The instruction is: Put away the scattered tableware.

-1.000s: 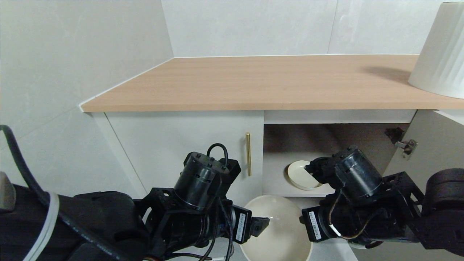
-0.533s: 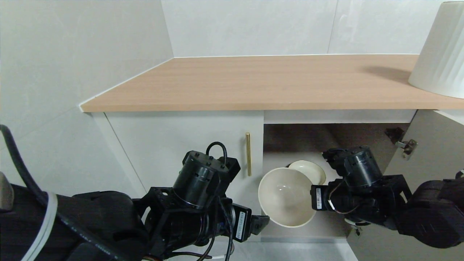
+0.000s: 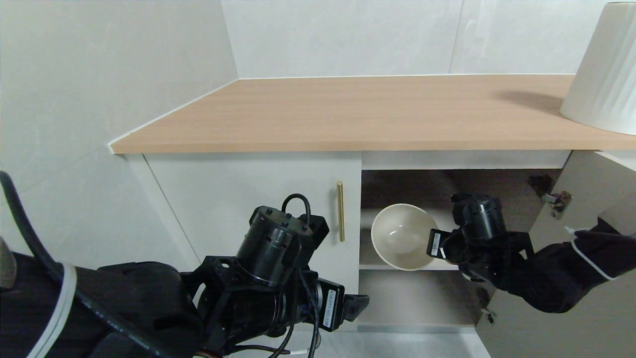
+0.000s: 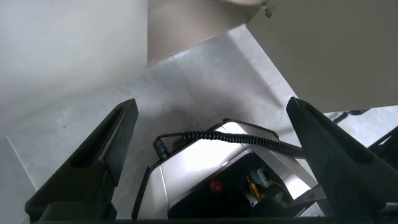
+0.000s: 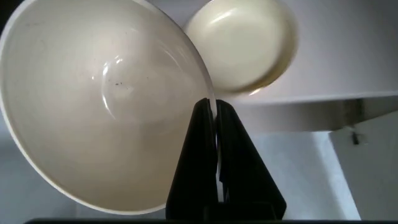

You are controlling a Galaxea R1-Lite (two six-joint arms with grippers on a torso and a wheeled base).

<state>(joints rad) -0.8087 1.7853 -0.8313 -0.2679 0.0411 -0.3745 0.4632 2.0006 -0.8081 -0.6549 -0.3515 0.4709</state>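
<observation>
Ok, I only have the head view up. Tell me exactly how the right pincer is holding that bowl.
Observer: The right pincer is shut on the rim of the bowl, with one finger inside and one outside.
Operator: Now report what sits behind the bowl.
Observer: A small cream plate lies flat on the shelf, beyond the bowl's rim. I cannot tell whether the two touch.
Operator: Give me the left pincer's state.
Observer: The left pincer is open and holds nothing.
</observation>
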